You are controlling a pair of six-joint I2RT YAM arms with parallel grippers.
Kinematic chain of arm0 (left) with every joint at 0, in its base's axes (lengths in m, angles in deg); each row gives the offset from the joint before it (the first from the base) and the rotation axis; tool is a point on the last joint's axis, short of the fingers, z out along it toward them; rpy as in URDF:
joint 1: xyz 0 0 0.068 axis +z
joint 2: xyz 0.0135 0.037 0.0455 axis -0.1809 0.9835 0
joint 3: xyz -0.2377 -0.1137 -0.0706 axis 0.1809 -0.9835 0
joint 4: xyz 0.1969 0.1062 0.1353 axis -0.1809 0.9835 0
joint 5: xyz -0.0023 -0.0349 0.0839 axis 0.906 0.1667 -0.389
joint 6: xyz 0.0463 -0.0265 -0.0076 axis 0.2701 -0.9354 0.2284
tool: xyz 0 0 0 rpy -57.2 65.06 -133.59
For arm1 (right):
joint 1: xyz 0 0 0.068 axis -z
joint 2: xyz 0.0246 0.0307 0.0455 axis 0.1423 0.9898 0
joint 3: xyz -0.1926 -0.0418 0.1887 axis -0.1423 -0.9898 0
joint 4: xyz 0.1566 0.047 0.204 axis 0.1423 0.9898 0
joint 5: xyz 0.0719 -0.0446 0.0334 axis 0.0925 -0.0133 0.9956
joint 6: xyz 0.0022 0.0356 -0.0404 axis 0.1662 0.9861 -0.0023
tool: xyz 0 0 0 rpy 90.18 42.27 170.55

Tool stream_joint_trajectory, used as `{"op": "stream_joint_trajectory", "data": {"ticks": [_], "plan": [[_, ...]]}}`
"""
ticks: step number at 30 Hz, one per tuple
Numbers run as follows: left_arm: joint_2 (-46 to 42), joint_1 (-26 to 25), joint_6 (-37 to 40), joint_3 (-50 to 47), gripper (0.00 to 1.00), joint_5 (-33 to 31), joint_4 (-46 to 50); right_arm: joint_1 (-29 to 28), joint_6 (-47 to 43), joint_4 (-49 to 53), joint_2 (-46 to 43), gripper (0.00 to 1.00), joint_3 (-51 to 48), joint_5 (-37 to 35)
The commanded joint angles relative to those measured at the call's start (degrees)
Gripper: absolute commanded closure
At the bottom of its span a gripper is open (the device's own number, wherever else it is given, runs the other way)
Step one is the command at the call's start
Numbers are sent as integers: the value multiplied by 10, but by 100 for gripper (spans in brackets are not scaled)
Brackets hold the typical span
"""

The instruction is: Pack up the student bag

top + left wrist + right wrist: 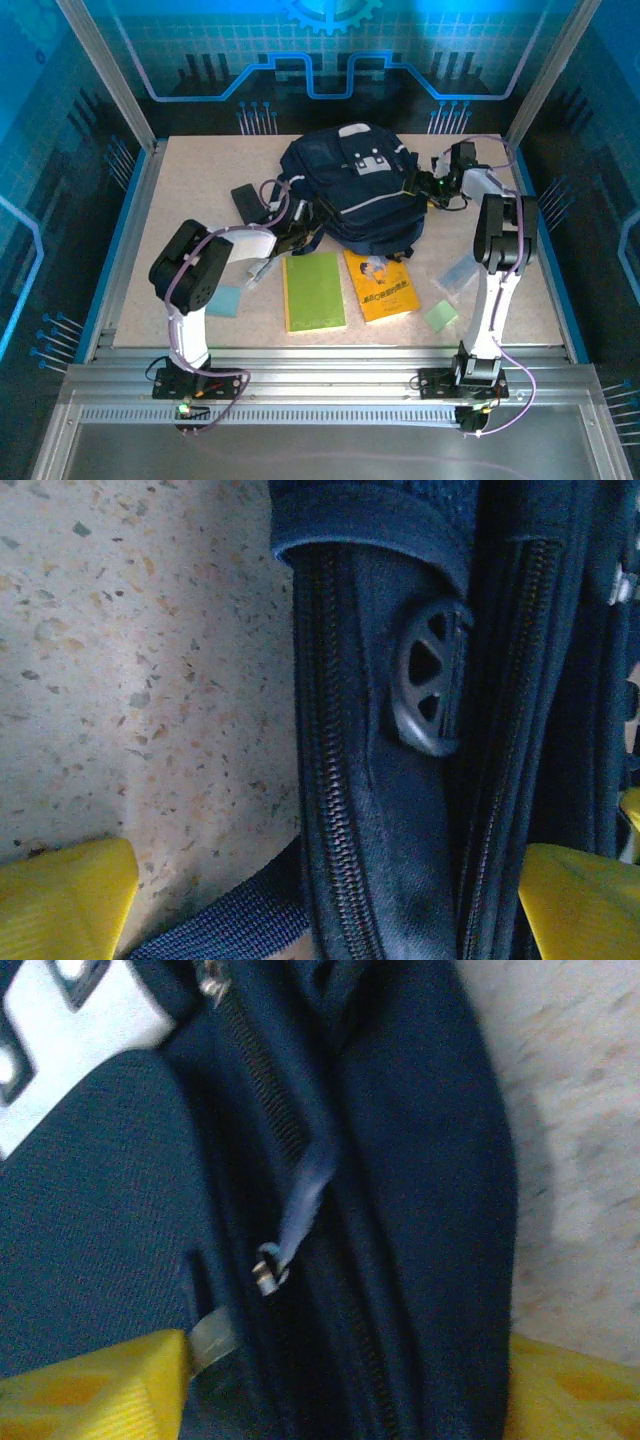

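The student bag point(350, 195), dark navy with grey patches, lies flat at the table's middle back. My left gripper point(292, 237) is at its near-left corner. In the left wrist view that gripper point(320, 910) stands open, its yellow fingertips point(65, 900) wide on either side of the bag's zippered edge point(335, 780). My right gripper point(425, 187) is at the bag's right side. In the right wrist view it point(350, 1390) is open astride the bag's side point(420, 1160). A blue ribbon zipper pull point(305, 1195) hangs loose between the jaws, gripped by neither finger.
A green book point(313, 290) and a yellow book point(380, 283) lie in front of the bag. A small black case point(250, 200) sits left of it. Small cards lie near the arms: light blue point(225, 300), green point(440, 315), pale point(460, 272). Frame posts stand at the back corners.
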Motion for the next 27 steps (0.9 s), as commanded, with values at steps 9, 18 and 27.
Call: {"op": "stream_joint_trajectory", "data": {"ticks": [9, 18, 27], "plan": [[116, 45, 53, 179, 1, 43, -68, -47, 76, -40, -231, 88, -209, 116], [189, 128, 108, 318, 1, 98, 3, -221, 182, -92, -272, 66, -295, 61], [101, 204, 213, 273, 1, 83, 119, -188, 133, -7, -341, 28, -304, -20]]}}
